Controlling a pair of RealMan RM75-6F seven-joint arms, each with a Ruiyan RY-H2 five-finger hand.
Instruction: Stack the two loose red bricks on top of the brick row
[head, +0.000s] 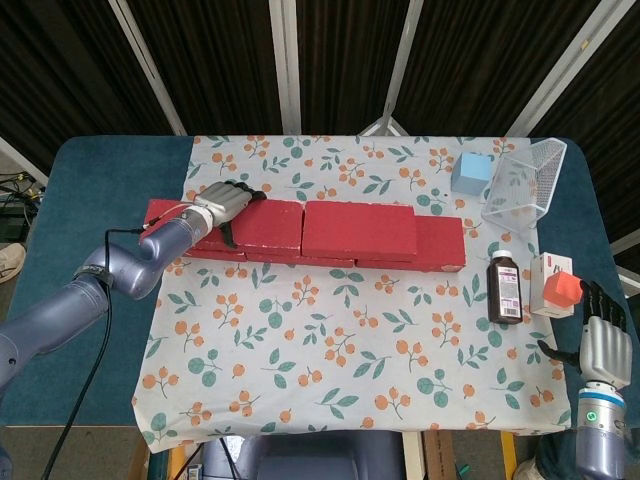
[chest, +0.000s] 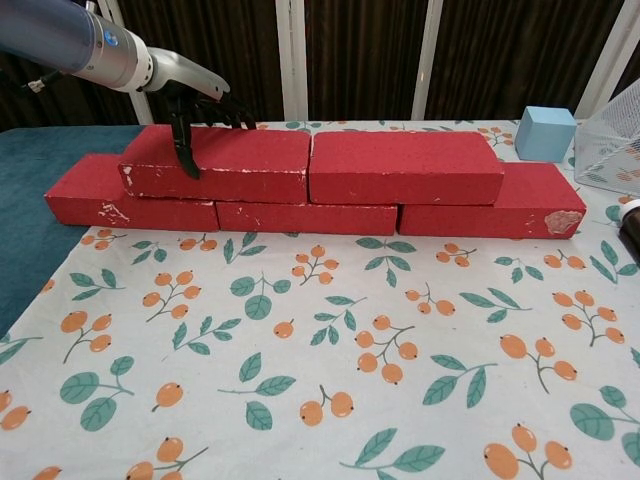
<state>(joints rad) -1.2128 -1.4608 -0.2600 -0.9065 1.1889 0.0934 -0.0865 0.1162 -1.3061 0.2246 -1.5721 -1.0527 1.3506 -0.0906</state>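
Note:
Three red bricks form the bottom row (chest: 306, 216) on the floral cloth. Two more red bricks lie on top of it, end to end. The left upper brick (chest: 240, 162) (head: 268, 222) is gripped at its left end by my left hand (chest: 196, 98) (head: 226, 202), with the thumb down the front face and the fingers spread over the top. The right upper brick (chest: 405, 166) (head: 358, 230) touches it, with no hand on it. My right hand (head: 603, 342) hovers at the front right corner, fingers apart and holding nothing; the chest view does not show it.
A light blue cube (head: 471, 172) and a tipped wire basket (head: 525, 184) stand at the back right. A dark bottle (head: 505, 288) and a white and red box (head: 556, 286) lie in front of the basket, close to my right hand.

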